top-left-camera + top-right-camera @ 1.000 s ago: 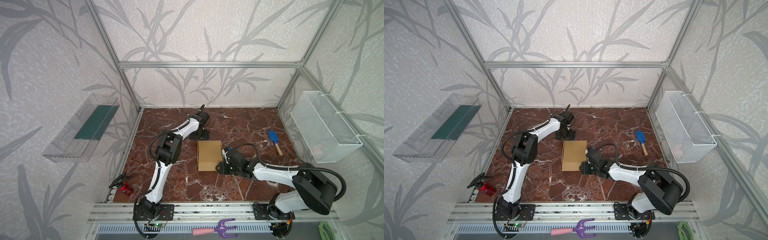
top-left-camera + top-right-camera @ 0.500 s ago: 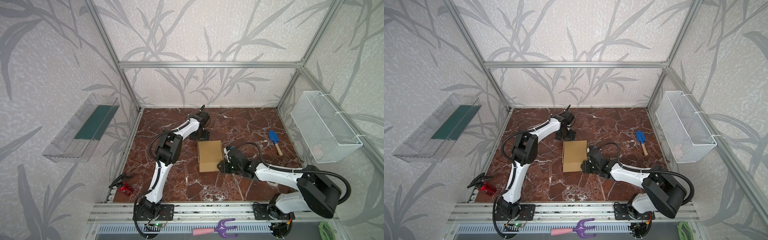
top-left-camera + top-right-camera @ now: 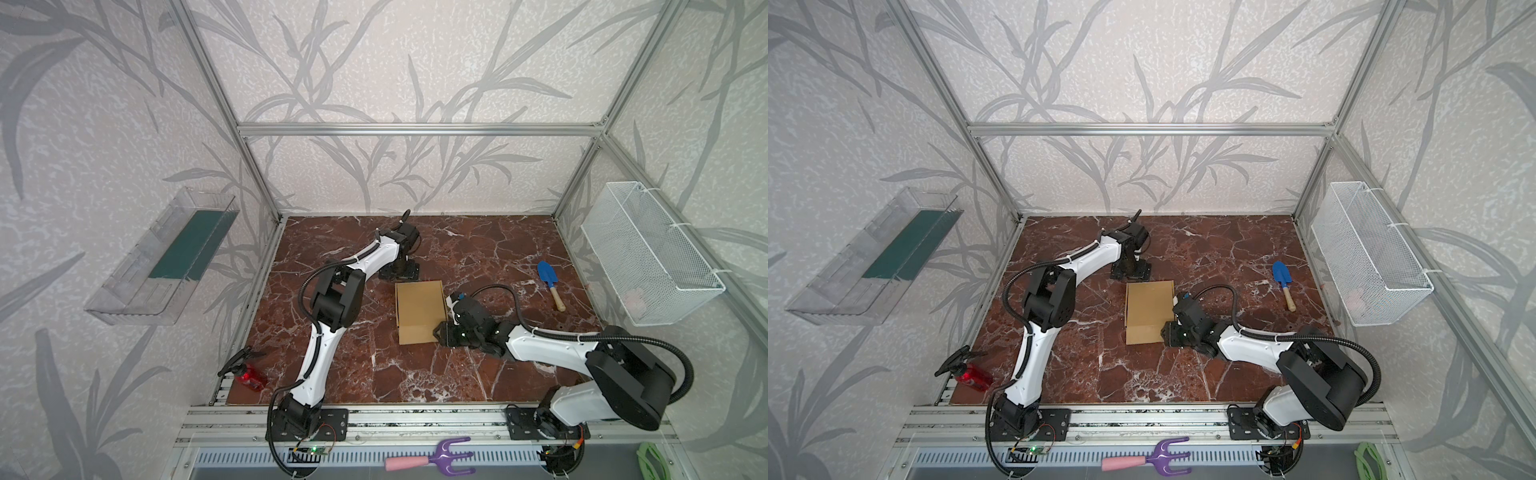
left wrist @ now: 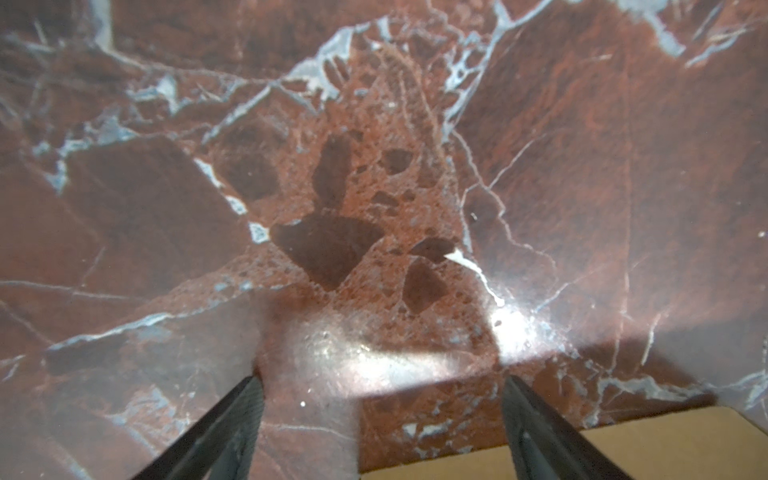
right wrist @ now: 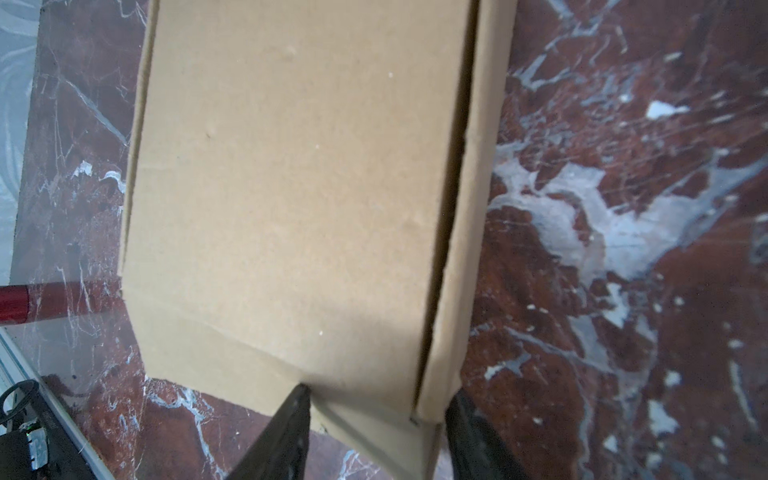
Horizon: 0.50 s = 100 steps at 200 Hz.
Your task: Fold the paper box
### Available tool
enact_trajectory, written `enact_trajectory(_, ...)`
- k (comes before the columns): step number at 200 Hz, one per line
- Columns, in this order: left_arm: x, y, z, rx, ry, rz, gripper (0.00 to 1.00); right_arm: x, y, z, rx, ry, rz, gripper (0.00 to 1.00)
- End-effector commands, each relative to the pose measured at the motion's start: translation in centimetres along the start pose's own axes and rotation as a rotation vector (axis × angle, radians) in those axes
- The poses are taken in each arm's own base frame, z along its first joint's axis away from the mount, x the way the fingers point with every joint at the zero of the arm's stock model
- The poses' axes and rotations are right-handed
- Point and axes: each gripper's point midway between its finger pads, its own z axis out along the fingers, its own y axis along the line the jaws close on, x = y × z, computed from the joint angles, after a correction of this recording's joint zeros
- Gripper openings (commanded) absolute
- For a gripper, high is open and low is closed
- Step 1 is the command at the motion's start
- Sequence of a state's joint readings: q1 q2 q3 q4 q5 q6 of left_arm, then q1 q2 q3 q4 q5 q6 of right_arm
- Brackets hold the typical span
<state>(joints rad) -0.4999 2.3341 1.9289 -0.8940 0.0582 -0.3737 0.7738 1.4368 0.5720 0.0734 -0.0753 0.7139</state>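
Tan cardboard, the paper box [image 3: 419,309] lay flat at the middle of the red marble table [image 3: 415,374] in both top views. My right gripper [image 5: 376,399] clasped its lower right corner, while my left gripper [image 4: 380,382] stood spread wide, holding nothing, over bare table just above its upper edge.

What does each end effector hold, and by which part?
The right end effector grips the tan cardboard box at its near right corner; the left end effector holds nothing.
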Motion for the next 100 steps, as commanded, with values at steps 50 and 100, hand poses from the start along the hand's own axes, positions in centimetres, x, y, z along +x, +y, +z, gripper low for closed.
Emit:
enact_trajectory(50,3.3,-0.4,2.4,-0.011,0.136,0.045,0.90,-0.3,-1.3,-2.0,0.050,-0.046,0.011,0.52)
enact_trajectory(100,3.3,-0.4,2.3,-0.008,0.138,0.047,0.90,1.1,-1.7,-2.2,0.037,-0.010,0.026,0.52)
